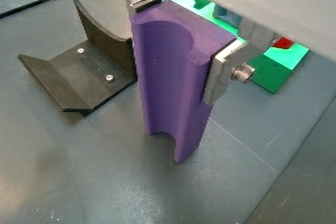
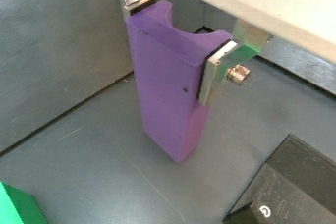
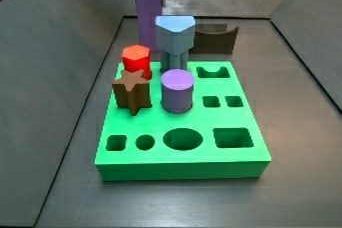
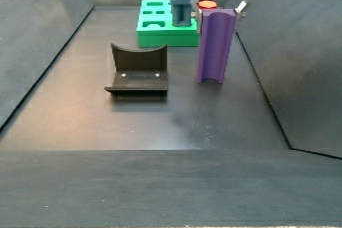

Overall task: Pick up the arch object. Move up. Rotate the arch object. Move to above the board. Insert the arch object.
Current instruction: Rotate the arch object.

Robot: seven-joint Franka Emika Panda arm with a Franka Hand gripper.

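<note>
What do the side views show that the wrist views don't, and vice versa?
Only the side views: a brown block and a purple cylinder standing on the board, plus most of the board's empty holes. Only the wrist views: the claw close up. Both: the arch object upright, the fixture beside it, the green board.
</note>
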